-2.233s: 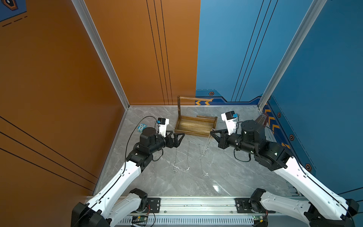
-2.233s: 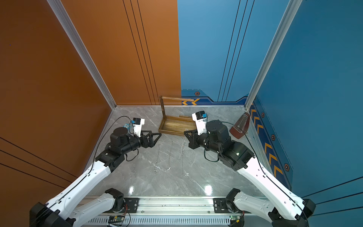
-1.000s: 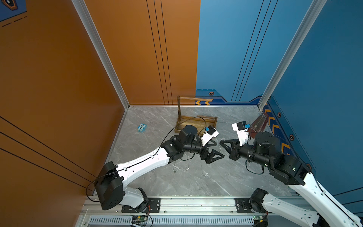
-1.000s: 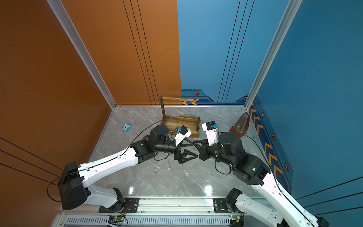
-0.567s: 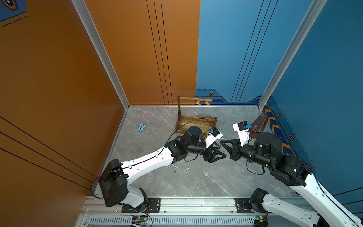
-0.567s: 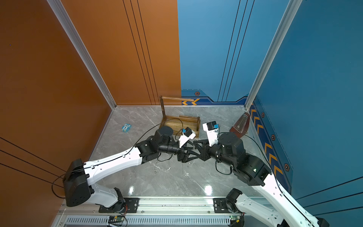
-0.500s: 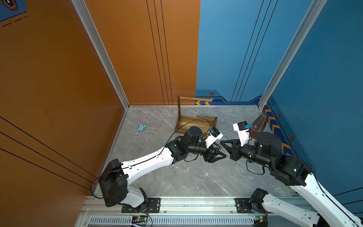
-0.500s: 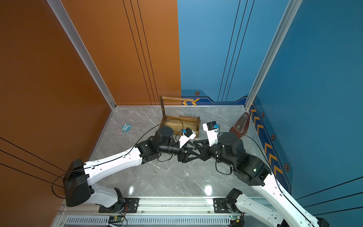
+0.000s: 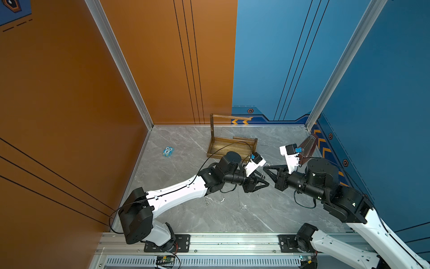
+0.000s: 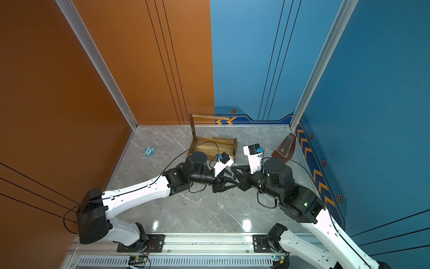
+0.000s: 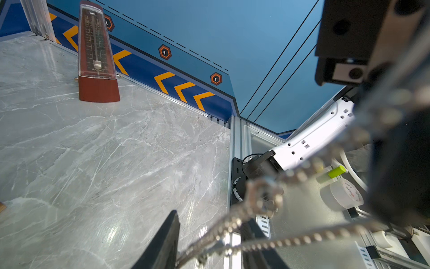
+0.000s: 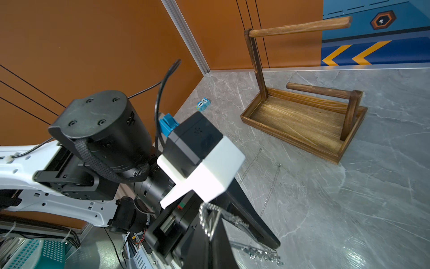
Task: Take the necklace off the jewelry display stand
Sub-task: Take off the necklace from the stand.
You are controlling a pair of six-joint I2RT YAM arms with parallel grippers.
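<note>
The brown wooden jewelry display stand (image 9: 232, 146) (image 10: 209, 145) (image 12: 297, 121) stands at the back, its top rod bare. The silver necklace (image 9: 263, 174) (image 11: 263, 193) (image 12: 208, 216) hangs in mid-air in front of the stand. Its thin chains hang down above the grey floor. My right gripper (image 9: 266, 168) (image 10: 232, 169) (image 12: 210, 237) is shut on a loop of it. My left gripper (image 9: 264, 179) (image 10: 232, 181) (image 11: 209, 221) meets it tip to tip. Its jaws stand apart, with the chain running between them.
A dark red metronome (image 9: 307, 149) (image 10: 285, 148) (image 11: 97, 69) stands by the right wall behind my right arm. A small blue owl toy (image 9: 168, 151) (image 10: 149, 151) (image 12: 203, 104) lies near the left wall. The metal rail runs along the front edge.
My left arm has swung from the left side to the middle, reaching the necklace at my right gripper, and its jaws have narrowed round the chain. The right gripper has stayed shut.
</note>
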